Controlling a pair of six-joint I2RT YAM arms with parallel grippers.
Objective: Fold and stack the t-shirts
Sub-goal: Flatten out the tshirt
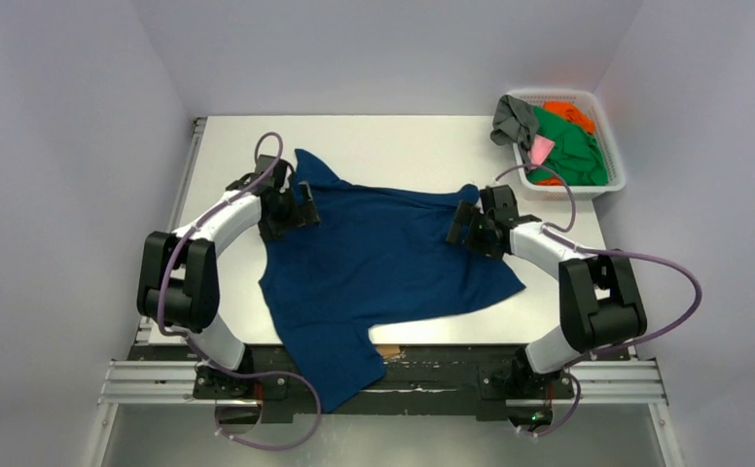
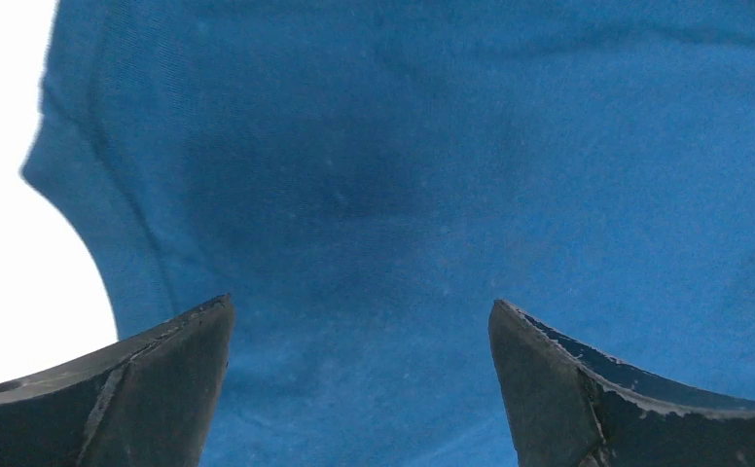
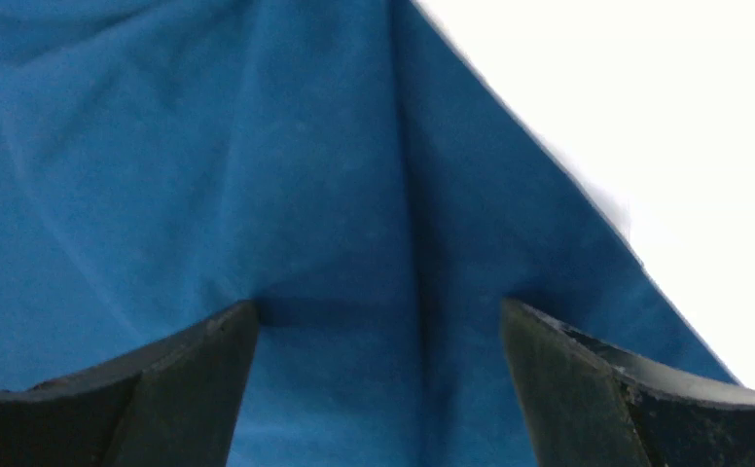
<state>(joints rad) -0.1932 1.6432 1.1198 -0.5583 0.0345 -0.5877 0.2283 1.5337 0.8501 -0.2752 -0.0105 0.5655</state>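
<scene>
A navy blue t-shirt (image 1: pixel 378 268) lies spread across the white table (image 1: pixel 393 136), one sleeve hanging over the near edge. My left gripper (image 1: pixel 301 209) stands open over the shirt's left edge; in the left wrist view its dark fingers (image 2: pixel 160 389) straddle flat blue cloth (image 2: pixel 403 195) with nothing pinched. My right gripper (image 1: pixel 466 226) stands open at the shirt's right upper corner; in the right wrist view its fingers (image 3: pixel 588 389) rest either side of a crease in the blue cloth (image 3: pixel 257 175). Green (image 1: pixel 573 146), orange (image 1: pixel 576 115), grey (image 1: pixel 513 122) and pink (image 1: pixel 542 149) shirts fill the basket.
The white mesh basket (image 1: pixel 615 180) sits at the table's far right corner. White walls close in the table on three sides. Purple cables loop from both arms. A metal rail (image 1: pixel 383 381) runs along the near edge under the arm bases.
</scene>
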